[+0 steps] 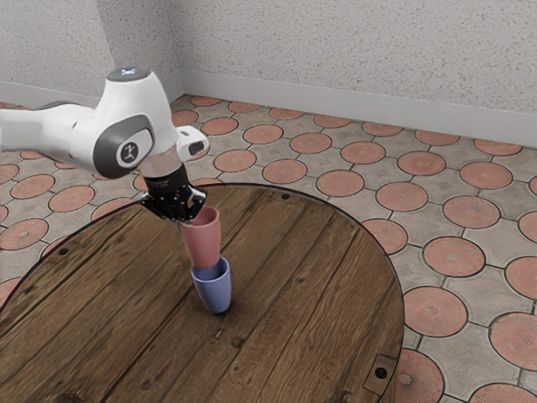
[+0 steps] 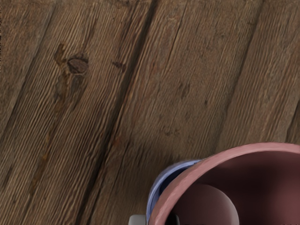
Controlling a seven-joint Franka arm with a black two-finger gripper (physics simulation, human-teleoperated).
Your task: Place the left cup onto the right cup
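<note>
A pink cup [image 1: 201, 239] is held at the mouth of a blue cup [image 1: 212, 290] near the middle of the round wooden table [image 1: 327, 311], leaning slightly toward the exterior view's left. My gripper [image 1: 190, 218] is at the pink cup's rim on the side toward the arm, shut on the rim wall. In the wrist view the pink cup [image 2: 262, 187] lies open just under my hand, with its inside showing. The blue cup's rim [image 2: 161, 180] peeks out from beneath it, and a pale fingertip [image 2: 138, 220] sits just outside the pink rim.
Wooden planks of the tabletop [image 2: 117, 93] spread around the cups. The table's edge [image 1: 394, 336] curves off to the exterior view's right, above a tiled floor [image 1: 453, 193]. A white wall [image 1: 352, 42] stands behind.
</note>
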